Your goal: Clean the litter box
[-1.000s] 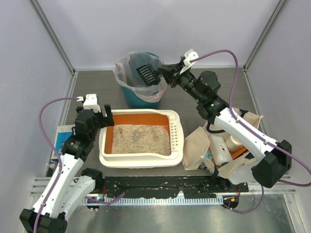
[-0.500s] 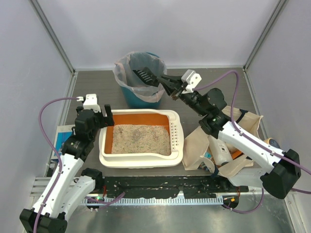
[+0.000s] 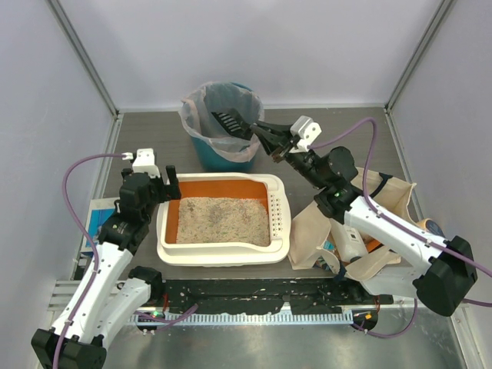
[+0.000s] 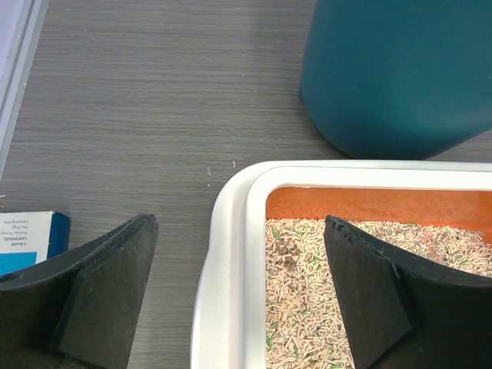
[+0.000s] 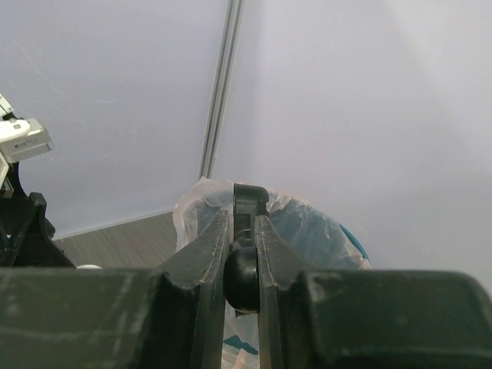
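One change — right claw (image 3: 260, 132), clenched on scoop (image 3: 229, 121), has turned over teal bin (image 3: 209, 155); dump likely underway — left claw (image 3: 171, 187) released at litter box (image 3: 223, 254).

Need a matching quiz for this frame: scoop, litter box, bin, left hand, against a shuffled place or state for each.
Things:
1. scoop
2. litter box
3. bin
4. left hand

Places or states:
A. teal, plastic-lined
B. open, astride a white rim
C. gripped by the right hand, held over the bin
D. filled with pale litter

Pairs: 1-C, 2-D, 3-A, 4-B
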Robot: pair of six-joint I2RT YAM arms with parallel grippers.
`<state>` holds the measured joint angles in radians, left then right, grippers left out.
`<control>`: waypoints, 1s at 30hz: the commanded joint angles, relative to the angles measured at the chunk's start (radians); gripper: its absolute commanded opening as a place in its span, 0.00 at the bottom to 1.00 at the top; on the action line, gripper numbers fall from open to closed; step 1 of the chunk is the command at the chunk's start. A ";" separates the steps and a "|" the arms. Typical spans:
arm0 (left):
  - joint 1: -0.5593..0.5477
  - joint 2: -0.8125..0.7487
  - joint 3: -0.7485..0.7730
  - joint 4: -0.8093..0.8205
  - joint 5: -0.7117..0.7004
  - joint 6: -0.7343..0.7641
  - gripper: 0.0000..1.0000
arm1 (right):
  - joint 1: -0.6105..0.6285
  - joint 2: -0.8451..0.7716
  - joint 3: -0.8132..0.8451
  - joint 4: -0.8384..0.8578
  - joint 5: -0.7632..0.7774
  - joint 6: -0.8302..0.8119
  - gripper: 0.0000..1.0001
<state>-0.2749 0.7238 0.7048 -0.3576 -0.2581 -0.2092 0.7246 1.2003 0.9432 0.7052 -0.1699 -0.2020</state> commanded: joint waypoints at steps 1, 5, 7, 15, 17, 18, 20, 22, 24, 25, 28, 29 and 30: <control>-0.003 -0.001 0.038 0.017 0.002 -0.009 0.93 | 0.009 -0.047 0.017 0.120 0.021 0.061 0.01; -0.003 0.000 0.038 0.019 0.002 -0.009 0.91 | 0.007 -0.067 0.020 0.230 0.038 0.137 0.01; -0.004 0.002 0.038 0.017 0.003 -0.009 0.90 | 0.007 -0.082 0.019 0.264 0.043 0.183 0.01; -0.003 0.002 0.038 0.017 0.008 -0.007 0.84 | 0.009 -0.174 -0.035 0.271 0.119 0.387 0.01; -0.003 0.005 0.038 0.017 0.017 -0.006 0.80 | 0.007 -0.221 -0.056 0.211 0.139 0.424 0.01; -0.003 0.006 0.038 0.017 0.019 -0.006 0.79 | 0.009 -0.238 -0.076 0.183 0.151 0.458 0.01; -0.003 0.014 0.039 0.017 0.020 -0.006 0.77 | 0.007 -0.295 -0.095 0.081 0.165 0.496 0.01; -0.003 0.020 0.038 0.014 0.019 -0.004 0.75 | 0.009 -0.330 -0.125 0.010 0.208 0.547 0.01; -0.003 0.031 0.039 0.014 0.017 -0.001 0.73 | 0.009 -0.384 -0.159 -0.087 0.233 0.585 0.01; -0.004 0.034 0.039 0.014 0.017 -0.001 0.73 | 0.009 -0.412 -0.171 -0.142 0.239 0.596 0.01; -0.004 0.046 0.041 0.012 0.017 0.001 0.70 | 0.007 -0.441 -0.205 -0.258 0.251 0.624 0.01; -0.004 0.049 0.041 0.011 0.019 0.001 0.69 | 0.010 -0.455 -0.211 -0.291 0.250 0.631 0.01; -0.003 0.054 0.041 0.011 0.020 0.001 0.67 | 0.009 -0.459 -0.215 -0.321 0.253 0.648 0.01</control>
<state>-0.2749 0.7692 0.7052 -0.3611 -0.2432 -0.2077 0.7273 0.7685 0.7418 0.5556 0.0418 0.3656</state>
